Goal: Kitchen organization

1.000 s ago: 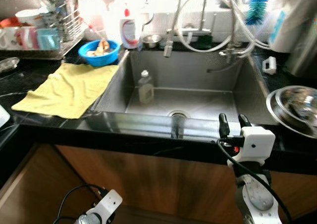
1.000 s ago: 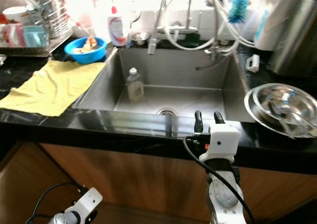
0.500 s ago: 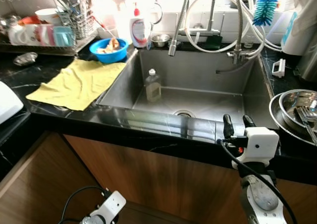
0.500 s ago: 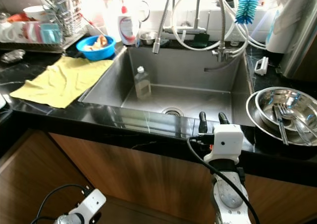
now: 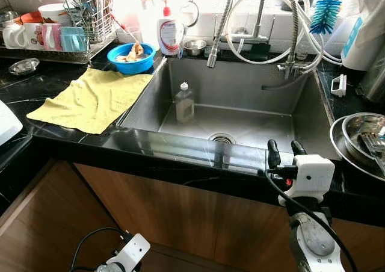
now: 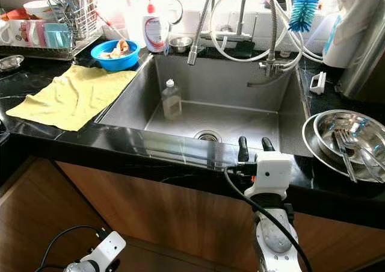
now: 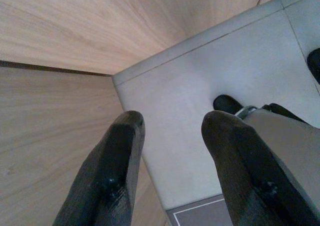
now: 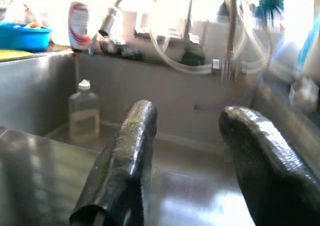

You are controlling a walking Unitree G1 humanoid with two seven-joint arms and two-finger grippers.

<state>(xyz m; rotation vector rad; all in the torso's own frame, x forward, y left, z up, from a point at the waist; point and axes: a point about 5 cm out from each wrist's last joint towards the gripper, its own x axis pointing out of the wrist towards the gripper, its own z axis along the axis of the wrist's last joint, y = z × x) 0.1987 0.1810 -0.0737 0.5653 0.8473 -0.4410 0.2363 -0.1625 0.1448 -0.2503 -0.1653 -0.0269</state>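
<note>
Black stone counter (image 5: 66, 142) with pale veining, set around a steel sink (image 5: 240, 103). Wooden cabinet fronts (image 5: 180, 209) directly below the sink. White tiled wall (image 5: 204, 19) behind the sink, washed out by strong light. Pale grey floor (image 7: 210, 76) beside the cabinet base.

No legible text — bottle label unreadable

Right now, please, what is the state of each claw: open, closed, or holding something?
Left claw: open, holding nothing, hanging low by the brown wooden cabinet front.
Right claw: open, holding nothing, at the front edge of the stainless steel sink.
</note>
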